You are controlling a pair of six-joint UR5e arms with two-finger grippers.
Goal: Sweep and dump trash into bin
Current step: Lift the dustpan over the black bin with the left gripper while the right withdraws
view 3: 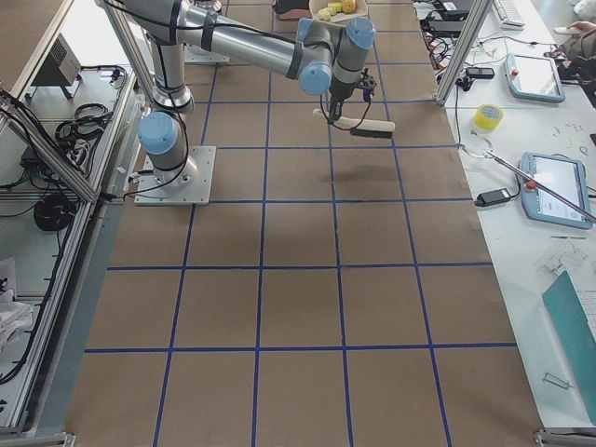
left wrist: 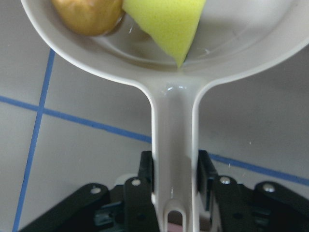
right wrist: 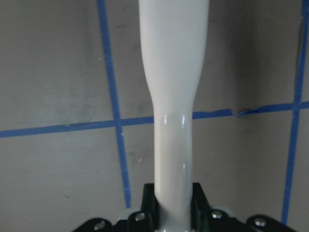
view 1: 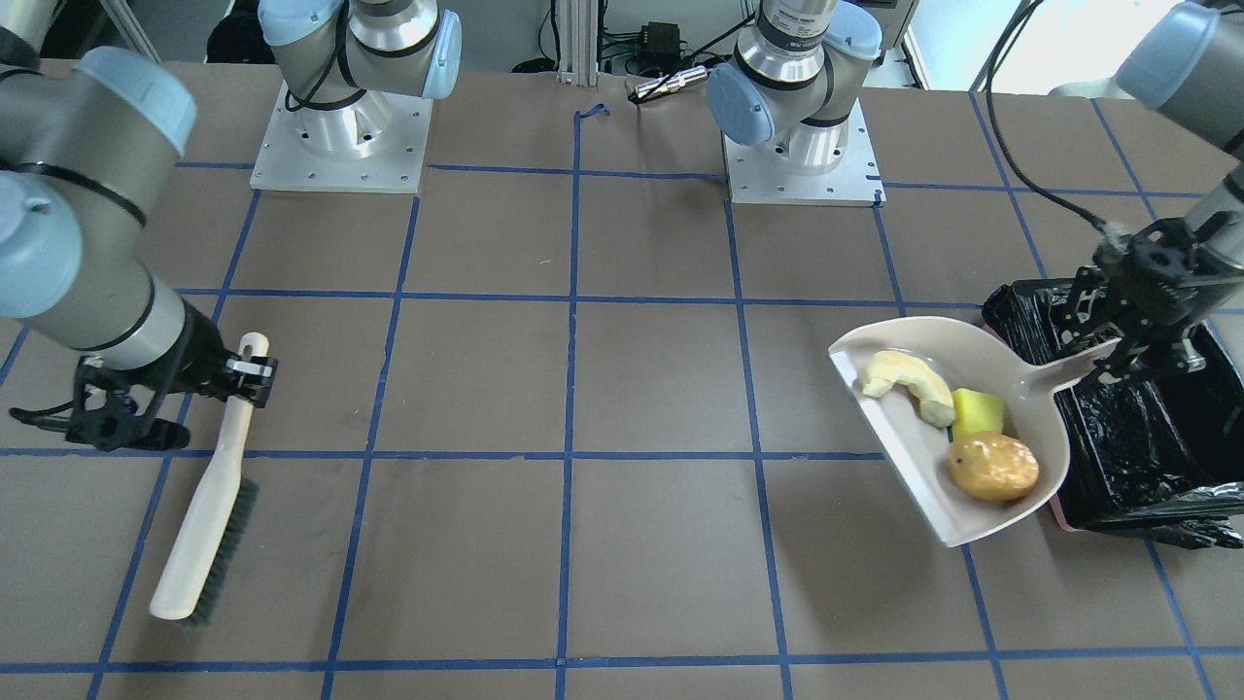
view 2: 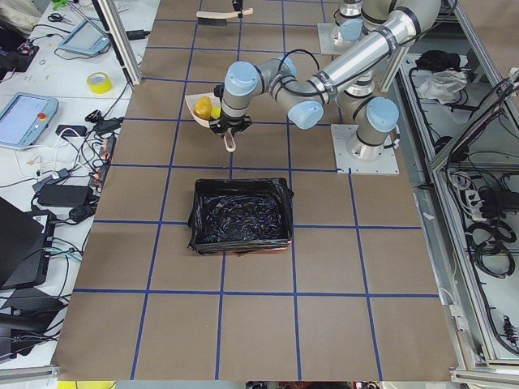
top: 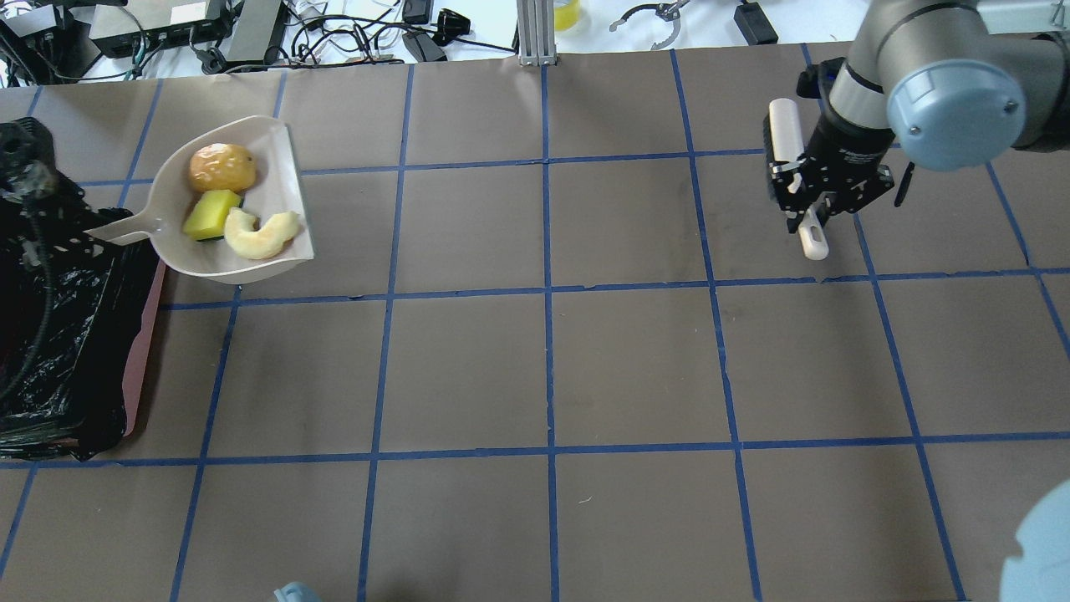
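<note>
A beige dustpan (view 1: 904, 457) holds all three trash pieces: an orange-brown potato-like lump (view 1: 992, 466), a pale curved crescent slice (view 1: 909, 381) and a yellow-green wedge (view 1: 977, 412). My left gripper (view 1: 1127, 360) is shut on the dustpan's handle (left wrist: 175, 145) and holds the pan about level beside the bin (view 1: 1118, 447), a pink container lined with a black bag. The gripper itself is over the bin's edge. My right gripper (view 1: 248, 369) is shut on the handle of a cream hand brush (view 1: 204, 530), far from the dustpan. The brush handle runs down the middle of the right wrist view (right wrist: 174, 121).
The brown table is marked with a blue tape grid (top: 547, 293). The two arm bases (view 1: 340, 136) stand at the robot's side. Cables and devices lie beyond the table's far edge (top: 334, 33). The bin's pink rim (top: 142, 351) shows at the table's left end.
</note>
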